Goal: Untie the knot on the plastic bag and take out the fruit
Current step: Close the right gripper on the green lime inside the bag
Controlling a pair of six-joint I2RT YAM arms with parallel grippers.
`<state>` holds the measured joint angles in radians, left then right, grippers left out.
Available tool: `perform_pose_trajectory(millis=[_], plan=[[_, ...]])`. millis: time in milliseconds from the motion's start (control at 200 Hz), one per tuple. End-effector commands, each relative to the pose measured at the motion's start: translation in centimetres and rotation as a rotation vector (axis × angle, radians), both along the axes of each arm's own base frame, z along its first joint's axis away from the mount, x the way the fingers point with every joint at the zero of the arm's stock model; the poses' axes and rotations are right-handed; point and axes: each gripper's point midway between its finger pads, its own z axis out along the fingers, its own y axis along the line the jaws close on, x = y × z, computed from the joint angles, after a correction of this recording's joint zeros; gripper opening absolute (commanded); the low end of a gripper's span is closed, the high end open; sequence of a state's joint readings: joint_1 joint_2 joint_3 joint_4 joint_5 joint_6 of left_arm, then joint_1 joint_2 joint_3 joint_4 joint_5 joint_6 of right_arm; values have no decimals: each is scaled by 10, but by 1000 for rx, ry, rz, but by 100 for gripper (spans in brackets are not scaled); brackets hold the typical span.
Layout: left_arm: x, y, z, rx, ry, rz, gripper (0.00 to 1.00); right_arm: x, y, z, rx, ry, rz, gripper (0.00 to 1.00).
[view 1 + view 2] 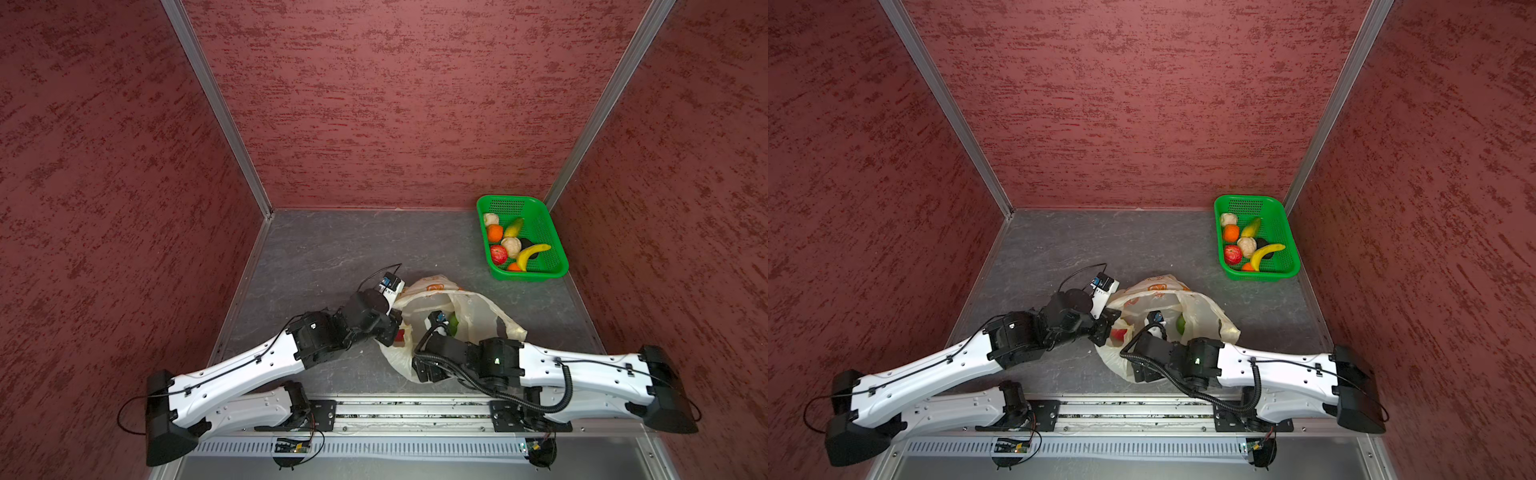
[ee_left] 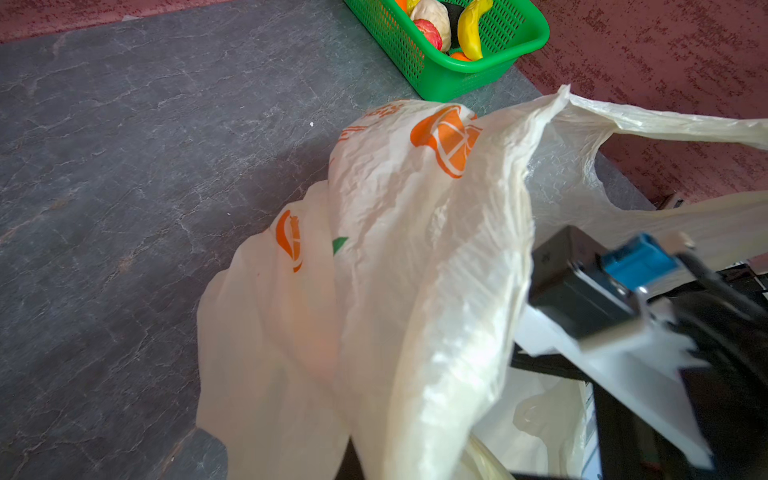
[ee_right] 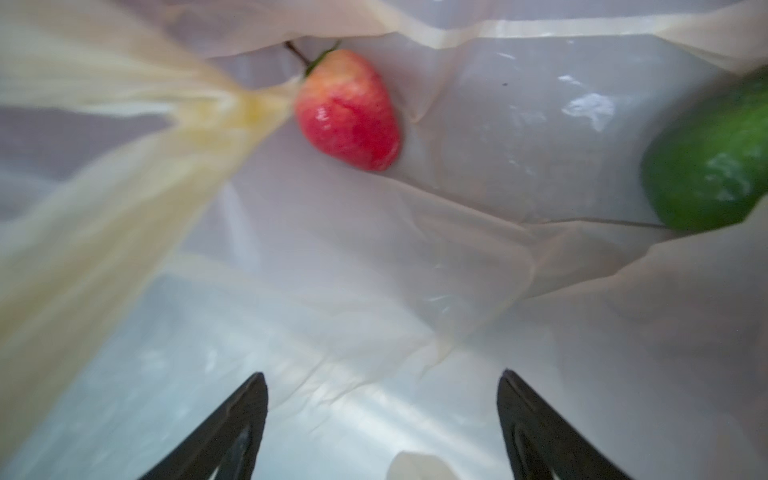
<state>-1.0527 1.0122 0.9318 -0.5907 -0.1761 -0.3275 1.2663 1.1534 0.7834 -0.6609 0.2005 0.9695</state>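
On the grey desk (image 1: pixel 332 257) the plastic bag (image 1: pixel 478 311) lies open. The left hand (image 1: pixel 390 329), closed, seems to pinch its rim; the right hand (image 3: pixel 382 373), wide open and empty, is inside. Red fruit (image 3: pixel 349 110) lies just ahead: advance, then close.

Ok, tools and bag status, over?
Left tool shut on pale-yellow crinkly plastic bag rim. Right tool open inside, empty. Red glossy fruit, green round fruit loose in bag. Nothing blocking.

Mottled dark-red walls (image 1: pixel 395 104) close in on three sides, joined by pale metal corner posts (image 1: pixel 218 108). The floor (image 1: pixel 324 249) is grey, veined like slate; a metal rail (image 1: pixel 407 411) runs along the near edge.
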Motion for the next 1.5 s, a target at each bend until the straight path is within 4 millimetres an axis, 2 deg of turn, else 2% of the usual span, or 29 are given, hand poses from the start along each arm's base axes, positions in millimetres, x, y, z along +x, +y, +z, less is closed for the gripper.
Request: perform_pose_trajectory(millis=[0, 200, 366, 531, 636, 807, 987, 1242, 1403, 1498], plan=[[-8, -5, 16, -50, -14, -44, 0, 16, -10, 5, 66, 22, -109, 87], [-22, -14, 14, -84, 6, -105, 0, 45, -12, 11, 53, 8, -151, 87], [-32, -23, 13, -88, 6, -150, 0, 69, -15, 1, -3, 0, -227, 87], [-42, -25, 0, -78, 18, -166, 0, 98, -42, -4, -117, -79, -378, 88], [-45, -23, -6, -68, 22, -165, 0, 109, -66, -4, -225, -113, -468, 88], [-47, -17, -9, -72, 23, -157, 0, 112, -79, -20, -274, -69, -495, 88], [-49, -14, -11, -73, 25, -153, 0, 108, -84, -24, -306, -33, -503, 88], [-56, -26, -10, -96, 23, -192, 0, 87, -95, -63, -336, 77, -517, 89], [-68, -37, -14, -92, 24, -260, 0, 94, -99, -78, -301, 67, -546, 92], [-72, -40, -17, -100, 26, -284, 0, 107, -88, -81, -219, 39, -519, 94]])
